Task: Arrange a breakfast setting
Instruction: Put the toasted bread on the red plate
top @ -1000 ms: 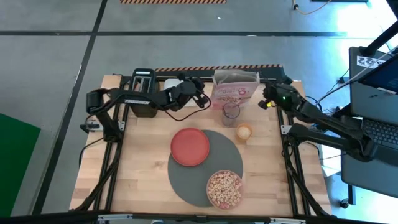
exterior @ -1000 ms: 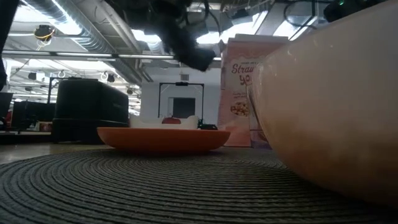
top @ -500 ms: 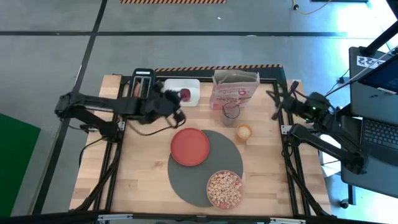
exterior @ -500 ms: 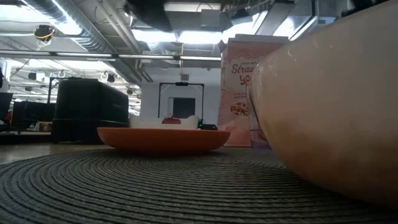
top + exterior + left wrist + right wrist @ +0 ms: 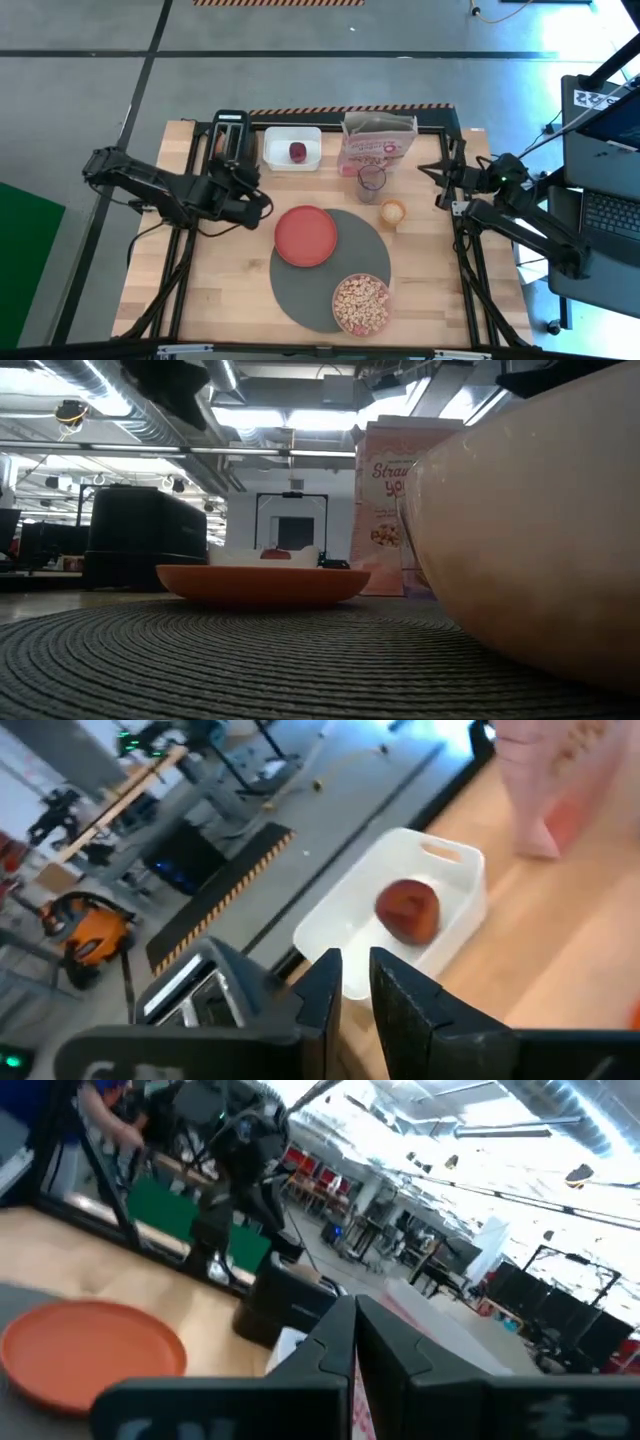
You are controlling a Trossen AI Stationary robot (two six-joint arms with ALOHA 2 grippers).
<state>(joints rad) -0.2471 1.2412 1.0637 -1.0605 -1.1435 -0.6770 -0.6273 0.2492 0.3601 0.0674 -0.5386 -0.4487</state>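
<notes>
Showing the setting part-built on the desk (image 5: 230,290): the red plate (image 5: 306,236) and the pink bowl (image 5: 361,303), filled with cereal, are sitting on the round grey mat (image 5: 300,290), with the cereal box (image 5: 378,143) standing at the far edge, a small clear cup (image 5: 371,180) in front of it, and a small orange cup sitting just off the mat's rim. The dark-red fruit piece (image 5: 408,910) is lying in the white tub (image 5: 455,885), ahead of the left hand (image 5: 355,982), whose fingers are standing nearly together with a thin gap and pinching nothing. That hand is hovering near the black toaster (image 5: 231,140), just beside the plate. The right hand (image 5: 355,1330) is waiting at its own side of the desk, pressed together and empty. The step in hand appears to be going to the black toaster; judging from this, the next move is calling for the left hand to spread and reach for the toaster.
</notes>
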